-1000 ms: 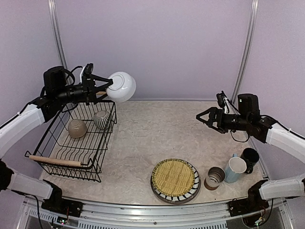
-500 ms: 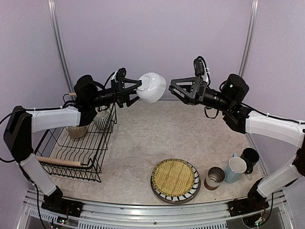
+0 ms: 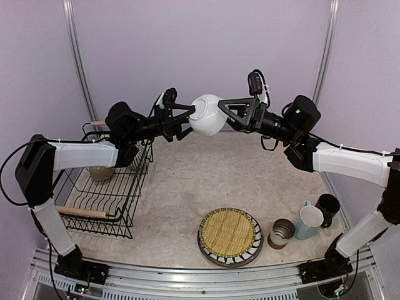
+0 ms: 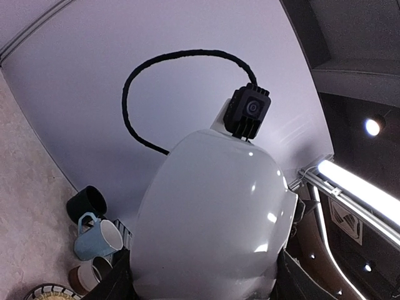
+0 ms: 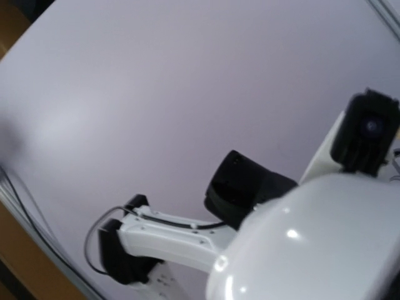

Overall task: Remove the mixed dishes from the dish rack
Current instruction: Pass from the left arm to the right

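A white bowl (image 3: 206, 114) hangs in the air above the back of the table, between my two arms. My left gripper (image 3: 189, 120) is shut on its left side; in the left wrist view the bowl (image 4: 212, 219) fills the space between the fingers (image 4: 119, 282). My right gripper (image 3: 223, 113) reaches in from the right, with a finger lying against the bowl above and below. The right wrist view shows only the bowl's glossy side (image 5: 325, 244) and the left arm behind it. The dish rack (image 3: 75, 187) stands at left, holding a beige bowl (image 3: 100, 172) and a grey-striped pot (image 3: 133, 156).
Near the front edge lies the yellow woven mat (image 3: 229, 232) on the striped plate (image 3: 250, 253). Right of it stand the brown-white cup (image 3: 282, 232), light blue mug (image 3: 308, 222) and black mug (image 3: 327, 206). The rack's wooden handle (image 3: 72, 211) faces the front.
The left arm has carried the bowl rightward from above the rack to mid-table. The right arm swung in from the right, and its wide-open jaws have narrowed around the bowl.
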